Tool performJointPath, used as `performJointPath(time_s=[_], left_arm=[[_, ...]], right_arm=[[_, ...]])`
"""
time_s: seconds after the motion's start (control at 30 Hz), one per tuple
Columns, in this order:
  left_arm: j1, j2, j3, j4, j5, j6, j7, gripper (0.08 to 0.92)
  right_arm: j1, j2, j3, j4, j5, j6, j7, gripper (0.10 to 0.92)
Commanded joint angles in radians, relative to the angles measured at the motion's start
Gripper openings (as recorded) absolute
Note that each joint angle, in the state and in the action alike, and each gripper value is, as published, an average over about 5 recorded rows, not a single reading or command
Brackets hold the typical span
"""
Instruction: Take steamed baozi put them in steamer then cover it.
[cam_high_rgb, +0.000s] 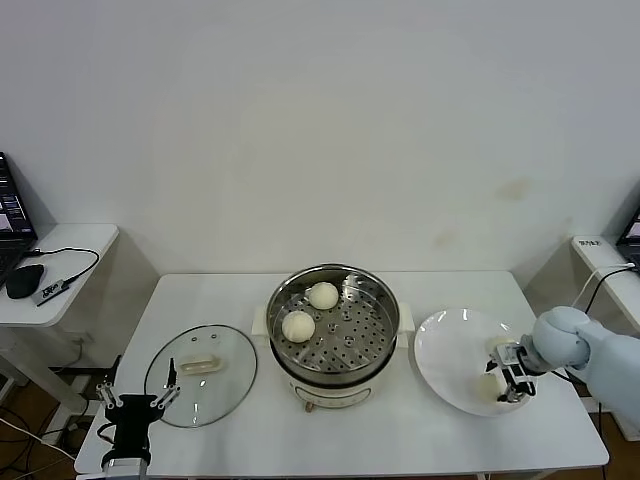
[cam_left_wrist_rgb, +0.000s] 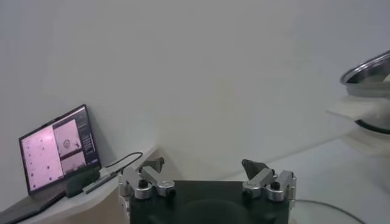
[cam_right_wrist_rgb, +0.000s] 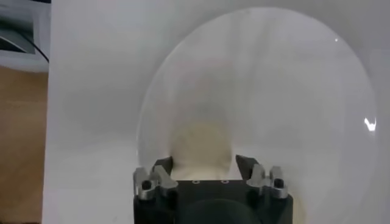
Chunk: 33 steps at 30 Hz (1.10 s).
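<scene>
The steamer (cam_high_rgb: 385, 300) stands at the table's middle, with two steamed baozi (cam_high_rgb: 323, 295) (cam_high_rgb: 298, 325) lying on its perforated tray. Two more steamed baozi (cam_high_rgb: 489, 386) (cam_right_wrist_rgb: 201, 143) rest on the white plate (cam_high_rgb: 440, 340) (cam_right_wrist_rgb: 274, 79) to the steamer's right. My right gripper (cam_high_rgb: 510, 384) (cam_right_wrist_rgb: 204, 163) is down on the plate with its fingers closing around one of those buns. The glass lid (cam_high_rgb: 200, 375) lies flat to the steamer's left. Near the table's front left corner my left gripper (cam_high_rgb: 138, 398) (cam_left_wrist_rgb: 204, 167) hangs open and empty, just short of the lid.
A side table at the far left holds a laptop (cam_left_wrist_rgb: 58, 146), a mouse (cam_high_rgb: 24, 280) and a cable. Another small table (cam_high_rgb: 600, 250) stands at the far right. The steamer's rim (cam_left_wrist_rgb: 368, 70) shows at the edge of the left wrist view.
</scene>
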<state>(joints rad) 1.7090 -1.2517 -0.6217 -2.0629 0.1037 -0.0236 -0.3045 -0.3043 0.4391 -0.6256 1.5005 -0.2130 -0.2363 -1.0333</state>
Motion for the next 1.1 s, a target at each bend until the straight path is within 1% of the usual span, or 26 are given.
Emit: performJointPath(time_s=[0.03,0.23,0.4,0.7,0.9,1.1], left_arm=[[0.000,0.001,0.000,-0.003,0.000,0.001,0.000,0.823],[0.001,0.001,0.000,-0.006,0.000,0.001,-0.001,0.823],[0.000,0.001,0.003,-0.012,0.001,0.001,0.000,0.823],[-0.008,0.010,0.011,-0.019,0.000,0.004,0.002,0.823],[-0.011,0.017,0.013,-0.024,0.000,0.004,0.003,0.823],[-0.015,0.021,0.007,-0.023,-0.003,0.006,0.003,0.823]], right_arm=[[0.022,0.011,0.001,-0.010,0.020,-0.006,-0.025,0.593],[0.076,0.000,-0.006,-0.002,0.039,-0.005,-0.040,0.512],[0.183,-0.016,-0.033,-0.002,0.078,0.001,-0.053,0.520],[0.512,0.003,-0.155,-0.009,0.203,-0.011,-0.075,0.534],[0.785,0.089,-0.338,-0.017,0.288,-0.020,-0.071,0.535],[0.982,0.257,-0.477,-0.037,0.365,-0.030,-0.058,0.535]])
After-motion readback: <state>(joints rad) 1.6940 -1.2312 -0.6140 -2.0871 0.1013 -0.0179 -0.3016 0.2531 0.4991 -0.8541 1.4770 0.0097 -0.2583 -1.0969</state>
